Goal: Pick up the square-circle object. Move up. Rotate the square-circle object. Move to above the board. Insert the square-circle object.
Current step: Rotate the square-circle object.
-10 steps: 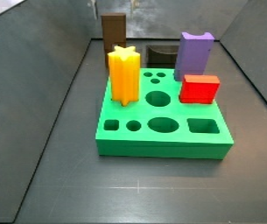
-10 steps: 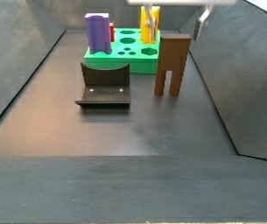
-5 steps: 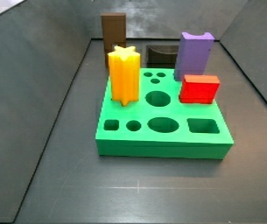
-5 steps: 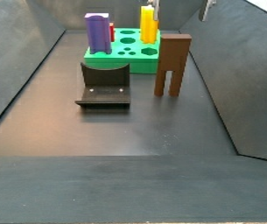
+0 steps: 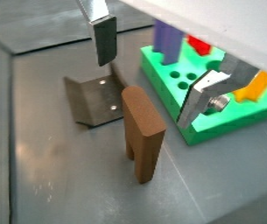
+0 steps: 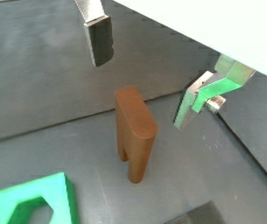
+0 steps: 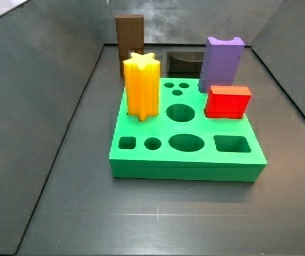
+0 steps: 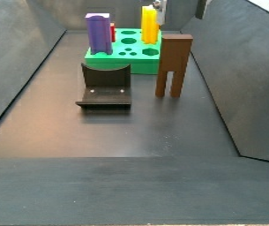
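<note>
Claw (image 5: 154, 66) spread wide above upright square-circle object (image 5: 143, 132), board (image 5: 206, 129) partly hidden by finger.

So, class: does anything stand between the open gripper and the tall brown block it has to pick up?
Nothing visible does. In both wrist views the gripper hangs open above the square-circle object, its fingers apart and nothing between them. The fixture and the board stand off to the sides.

We see a dark grey floor (image 8: 137, 132) with faint scuffs, enclosed by dull grey sloped walls (image 7: 41, 70); light is even.
</note>
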